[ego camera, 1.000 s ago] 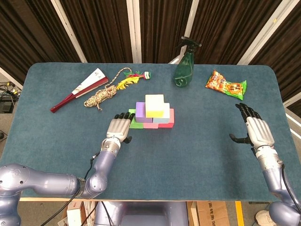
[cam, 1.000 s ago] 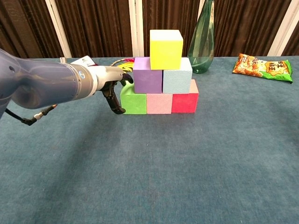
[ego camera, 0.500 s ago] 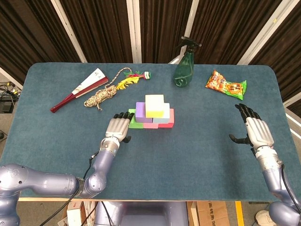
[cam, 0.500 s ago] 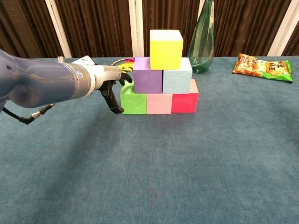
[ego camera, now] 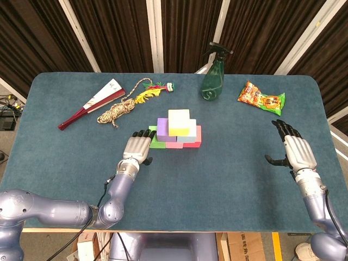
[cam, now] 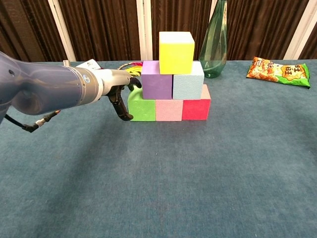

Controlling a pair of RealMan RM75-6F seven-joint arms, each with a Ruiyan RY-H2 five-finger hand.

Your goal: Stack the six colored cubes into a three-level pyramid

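The cubes stand as a three-level pyramid mid-table: green cube, pink cube and red cube at the bottom, purple cube and light blue cube above, yellow cube on top; from the head view the yellow cube caps the stack. My left hand lies beside the green cube's left side, fingers spread and holding nothing; whether they touch it I cannot tell. My right hand hovers open at the right, far from the stack.
A green spray bottle stands behind the pyramid. A snack bag lies at the back right. A folded fan, a coil of rope and a feathered toy lie at the back left.
My left hand has stayed still beside the green cube. The pyramid and my right hand have stayed put.
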